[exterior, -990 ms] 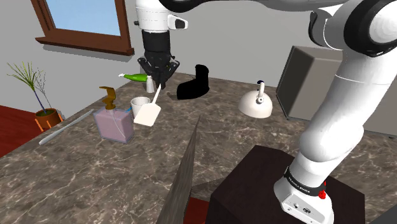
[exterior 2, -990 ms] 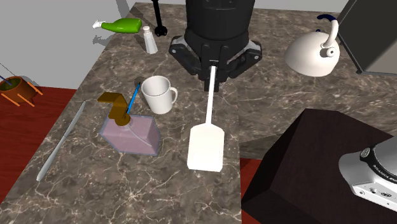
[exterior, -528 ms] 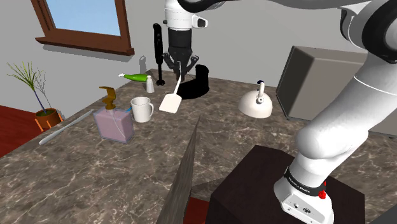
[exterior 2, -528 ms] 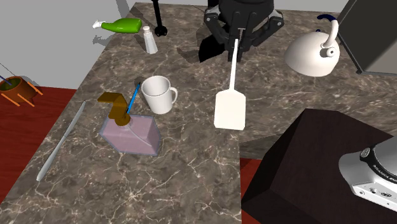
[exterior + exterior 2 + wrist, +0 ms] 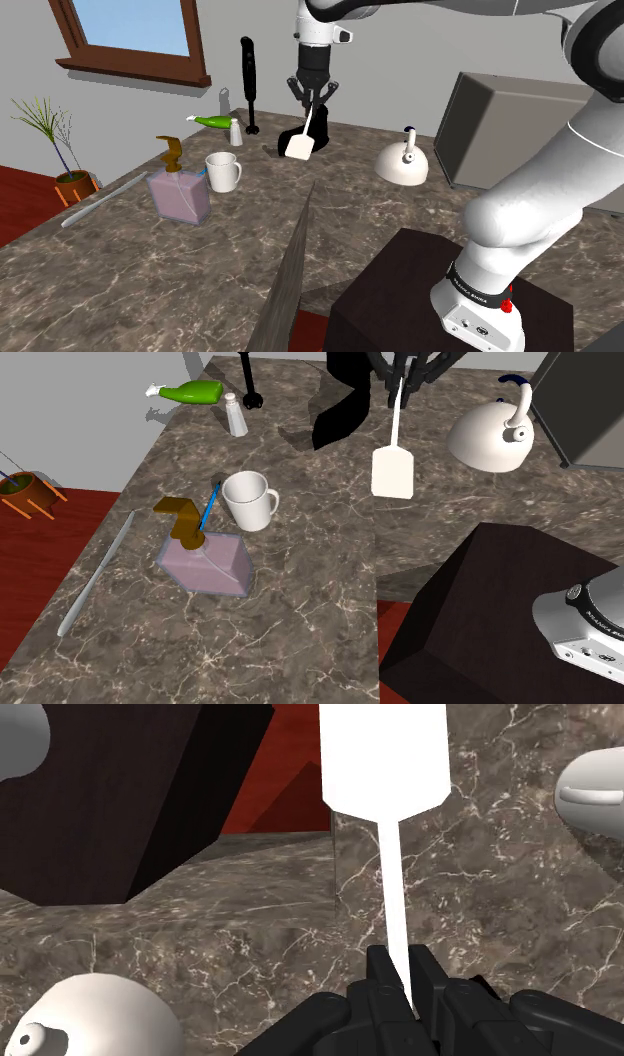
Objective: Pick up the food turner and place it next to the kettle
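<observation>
A white food turner (image 5: 394, 469) hangs blade-down above the dark marble counter (image 5: 300, 612). My gripper (image 5: 313, 106) is shut on the top of its thin handle. In the second exterior view the gripper (image 5: 401, 379) is at the upper edge and the blade hovers a little to the view's left of the white kettle (image 5: 488, 436). In the shoulder view the turner (image 5: 297, 147) hangs in front of a black boot-shaped object (image 5: 322, 122), with the kettle (image 5: 403, 161) further to the view's right. In the wrist view the gripper (image 5: 407, 994) clasps the handle (image 5: 397, 889), and the kettle (image 5: 90, 1020) lies to one side.
A white mug (image 5: 249, 500), a pink soap dispenser (image 5: 204, 560) and a grey rod (image 5: 94, 578) sit on the counter's near left part. A green bottle (image 5: 190, 392), a shaker (image 5: 236, 418) and a black stick blender (image 5: 247, 82) stand at the back. A grey box (image 5: 500, 125) is behind the kettle.
My gripper has carried the turner away from the mug, toward the back of the counter and the kettle. It stays shut on the handle throughout.
</observation>
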Tool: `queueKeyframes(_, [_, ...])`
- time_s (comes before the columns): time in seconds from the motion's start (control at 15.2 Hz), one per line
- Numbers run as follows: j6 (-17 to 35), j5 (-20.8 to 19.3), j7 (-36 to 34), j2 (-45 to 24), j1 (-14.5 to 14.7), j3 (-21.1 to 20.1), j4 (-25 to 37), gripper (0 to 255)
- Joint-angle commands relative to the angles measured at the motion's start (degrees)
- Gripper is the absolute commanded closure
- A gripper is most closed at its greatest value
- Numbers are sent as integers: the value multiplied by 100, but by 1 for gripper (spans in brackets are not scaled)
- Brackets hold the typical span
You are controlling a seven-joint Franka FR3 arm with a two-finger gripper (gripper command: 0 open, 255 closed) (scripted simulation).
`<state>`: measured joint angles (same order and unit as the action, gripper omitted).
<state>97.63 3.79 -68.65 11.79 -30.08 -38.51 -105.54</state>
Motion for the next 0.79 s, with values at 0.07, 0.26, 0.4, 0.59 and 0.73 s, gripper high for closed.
queueKeyframes(0.07, [49,-5,415,45,-139,259,-92,255])
queueKeyframes(0.26, [86,-42,824,37,-294,521,-129,255])
queueKeyframes(0.4, [109,-83,1083,-1,-399,684,-121,255])
queueKeyframes(0.59, [138,-160,1452,-106,-561,912,-60,255])
queueKeyframes(0.73, [152,-220,1686,-205,-670,1052,14,255])
